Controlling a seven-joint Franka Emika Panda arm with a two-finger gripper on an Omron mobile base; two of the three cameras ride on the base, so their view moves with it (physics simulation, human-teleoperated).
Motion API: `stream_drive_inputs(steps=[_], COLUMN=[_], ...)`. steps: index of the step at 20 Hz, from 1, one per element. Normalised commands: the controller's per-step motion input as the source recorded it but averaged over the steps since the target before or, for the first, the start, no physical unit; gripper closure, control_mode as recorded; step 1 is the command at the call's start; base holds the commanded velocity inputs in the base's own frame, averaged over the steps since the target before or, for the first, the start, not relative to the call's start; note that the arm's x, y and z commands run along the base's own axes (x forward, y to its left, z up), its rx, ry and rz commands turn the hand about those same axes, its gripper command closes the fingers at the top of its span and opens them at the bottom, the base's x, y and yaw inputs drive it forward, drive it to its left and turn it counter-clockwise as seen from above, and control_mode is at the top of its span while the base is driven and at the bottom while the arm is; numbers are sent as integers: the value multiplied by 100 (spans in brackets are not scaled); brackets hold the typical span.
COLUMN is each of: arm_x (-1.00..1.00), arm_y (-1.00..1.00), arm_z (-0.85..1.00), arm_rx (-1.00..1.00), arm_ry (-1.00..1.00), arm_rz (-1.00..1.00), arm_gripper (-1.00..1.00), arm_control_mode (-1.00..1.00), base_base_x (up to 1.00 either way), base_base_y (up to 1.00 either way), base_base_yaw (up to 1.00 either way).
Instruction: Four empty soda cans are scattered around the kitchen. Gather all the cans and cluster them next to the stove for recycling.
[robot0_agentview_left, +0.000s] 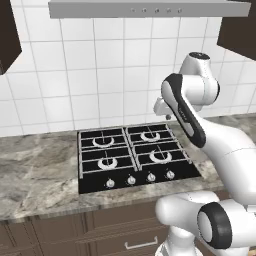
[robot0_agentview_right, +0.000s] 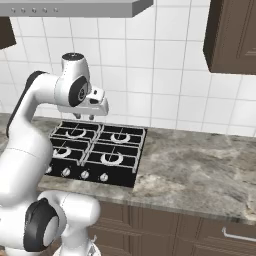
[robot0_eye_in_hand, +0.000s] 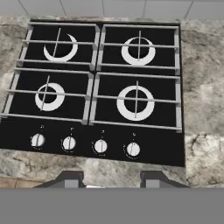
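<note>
Looking down through the hand view, I have the stove (robot0_eye_in_hand: 103, 87) squarely below: a black cooktop with four round burners (robot0_eye_in_hand: 135, 103) under grates and a row of four silver knobs (robot0_eye_in_hand: 100, 146) along its near edge. The fingers (robot0_eye_in_hand: 111, 178) show as two dark tips at the bottom of that view, over the strip of grey marbled worktop (robot0_eye_in_hand: 203, 96) in front of the knobs. I read them as standing well apart, with nothing between them (the tips themselves are mostly cut off by the frame edge).

From the left base view, the arm (robot0_agentview_left: 200, 130) rises from the lower right and bends over the right half of the stove (robot0_agentview_left: 135, 157), with the hand above the rear burners. From the right base view, the hand (robot0_agentview_right: 92, 107) hangs above the back of the stove (robot0_agentview_right: 95, 150), clear of the grates.

The worktop (robot0_agentview_left: 37, 170) runs to both sides of the stove. White tiled wall (robot0_agentview_right: 165, 75) behind, grey hood (robot0_agentview_left: 145, 7) overhead, dark brown cabinets (robot0_agentview_right: 232, 37) at the upper corners.
</note>
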Motion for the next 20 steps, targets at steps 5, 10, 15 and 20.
stream_drive_inputs(steps=[5,10,15,20], arm_x=[-49,-13,0,0], arm_y=[-47,-17,0,0], arm_z=[-1,0,0,0], arm_rx=[5,2,0,0], arm_ry=[0,0,0,0], arm_rz=[-13,-6,0,0], arm_gripper=[-100,-100,-100,-100], arm_control_mode=[-100,100,100,100], base_base_x=[0,-2,-75,-10], base_base_y=[0,-4,-96,-100], base_base_yaw=[0,-1,-19,-16])
